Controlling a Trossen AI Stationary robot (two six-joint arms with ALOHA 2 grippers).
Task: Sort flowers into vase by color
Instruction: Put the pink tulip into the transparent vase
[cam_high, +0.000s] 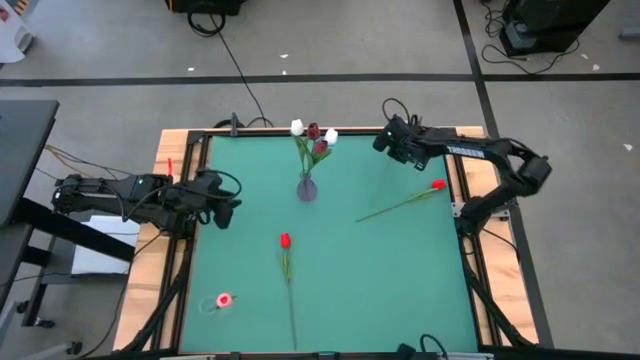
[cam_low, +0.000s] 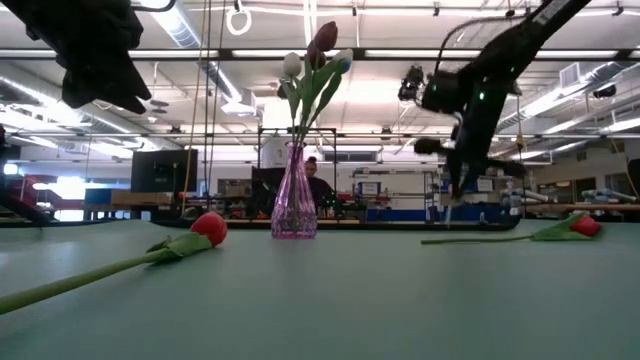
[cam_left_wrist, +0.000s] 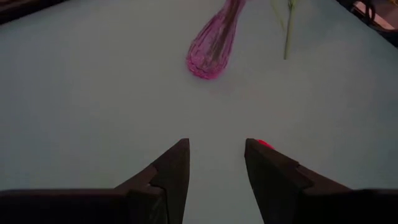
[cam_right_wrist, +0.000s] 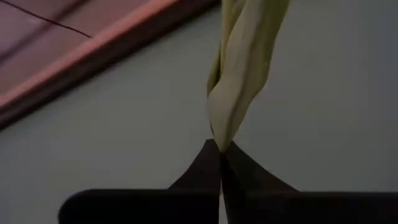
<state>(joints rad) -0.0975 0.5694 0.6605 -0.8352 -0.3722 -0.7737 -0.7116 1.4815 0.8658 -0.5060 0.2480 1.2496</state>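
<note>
Right gripper (cam_high: 388, 142) hangs above the far right part of the green table (cam_high: 400, 280), and your right wrist view shows its fingers pressed together on a pale green leaf (cam_right_wrist: 245, 56) that rises straight from the fingertips; which flower that leaf belongs to cannot be told. Your left gripper (cam_high: 228, 208) waits over the table's left edge, its two fingers (cam_left_wrist: 168, 171) spread apart with nothing between them. You have a pink glass vase (cam_high: 307, 187) standing upright near the far middle of the table, holding a white tulip (cam_high: 297, 127), a dark red tulip (cam_high: 313, 131), a second dark red tulip (cam_high: 321, 147) lower down, and another white tulip (cam_high: 331, 136). Three flowers lie flat on the table. One red tulip (cam_high: 439, 185) lies near the right edge, below the right gripper, its stem running toward the centre. A second red tulip (cam_high: 285, 240) lies in the middle, in front of the vase, with its stem pointing toward the near edge. A pink flower head (cam_high: 224, 300) rests near the near left corner, well apart from the others. In the low view a person (cam_low: 312, 178) shows in the room behind the vase.
</note>
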